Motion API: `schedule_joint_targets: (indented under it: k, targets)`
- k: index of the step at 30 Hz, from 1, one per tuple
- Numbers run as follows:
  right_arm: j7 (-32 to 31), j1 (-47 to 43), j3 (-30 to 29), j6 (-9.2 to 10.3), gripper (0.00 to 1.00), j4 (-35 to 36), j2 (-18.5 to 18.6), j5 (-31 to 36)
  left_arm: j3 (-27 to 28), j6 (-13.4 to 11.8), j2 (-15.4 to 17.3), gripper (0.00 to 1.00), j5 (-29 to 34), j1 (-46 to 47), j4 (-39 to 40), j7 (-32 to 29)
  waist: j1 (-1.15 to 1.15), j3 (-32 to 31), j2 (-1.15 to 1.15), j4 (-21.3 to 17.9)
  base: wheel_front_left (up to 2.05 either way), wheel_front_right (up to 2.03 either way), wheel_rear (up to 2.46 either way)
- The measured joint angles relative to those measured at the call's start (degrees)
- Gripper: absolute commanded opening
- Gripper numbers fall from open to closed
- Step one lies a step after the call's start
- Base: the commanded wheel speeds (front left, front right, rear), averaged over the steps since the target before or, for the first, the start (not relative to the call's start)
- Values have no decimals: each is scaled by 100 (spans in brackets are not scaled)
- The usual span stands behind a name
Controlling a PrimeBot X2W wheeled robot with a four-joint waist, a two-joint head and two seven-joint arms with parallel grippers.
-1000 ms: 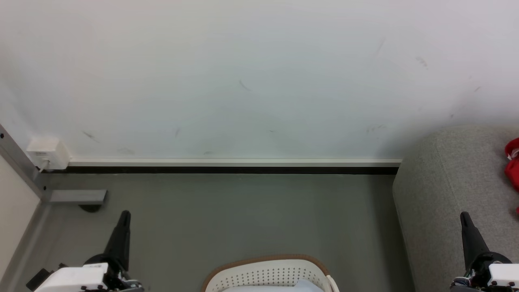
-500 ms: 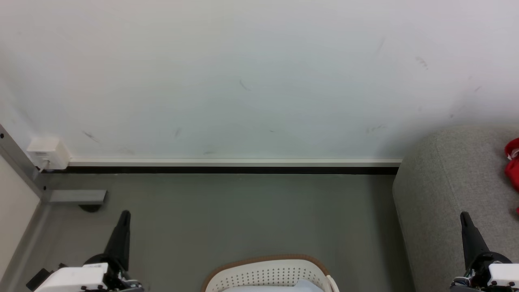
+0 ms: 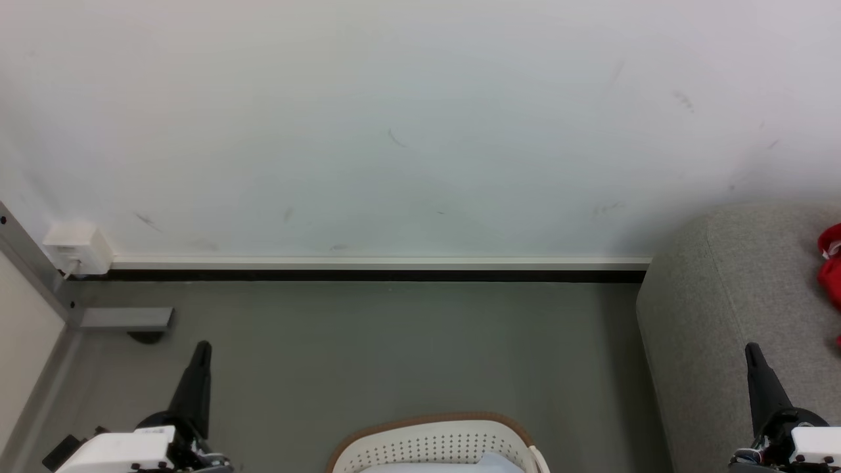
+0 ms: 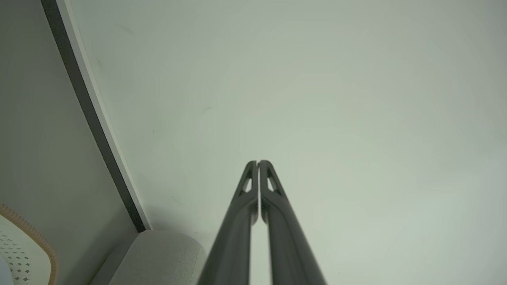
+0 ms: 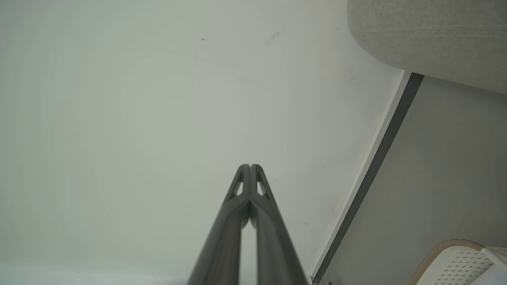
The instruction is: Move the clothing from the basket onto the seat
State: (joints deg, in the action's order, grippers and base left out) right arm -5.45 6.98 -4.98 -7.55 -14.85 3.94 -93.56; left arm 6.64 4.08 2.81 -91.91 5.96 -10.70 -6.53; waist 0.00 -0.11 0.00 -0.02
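Head view: basket [image 3: 427, 420] at 6 o'clock, between the arms. Red clothing [image 3: 831, 269] lies on the seat [image 3: 723, 295] at 3 o'clock, probably already delivered. Left gripper [image 3: 201, 348] at 7, right gripper [image 3: 753, 351] at 5: both pinched fully together, empty, parked clear of the basket.

1. A grey floor [image 3: 394, 348] runs to the foot of a white wall [image 3: 394, 131], with the white, tan-rimmed basket [image 3: 427, 443] standing on it at the near edge.
2. The grey seat [image 3: 723, 295] stands on the floor at right, by the wall.
3. Red clothing [image 3: 831, 269] lies on the seat's top.
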Motion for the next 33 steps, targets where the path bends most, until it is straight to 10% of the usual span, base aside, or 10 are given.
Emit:
schedule_joint_targets:
  k: [33]
  targets:
    - [47,0,67,0,0,2,52,-42,0,0,0,0,0,0,0,0,0,0,0,0,0,0,0]
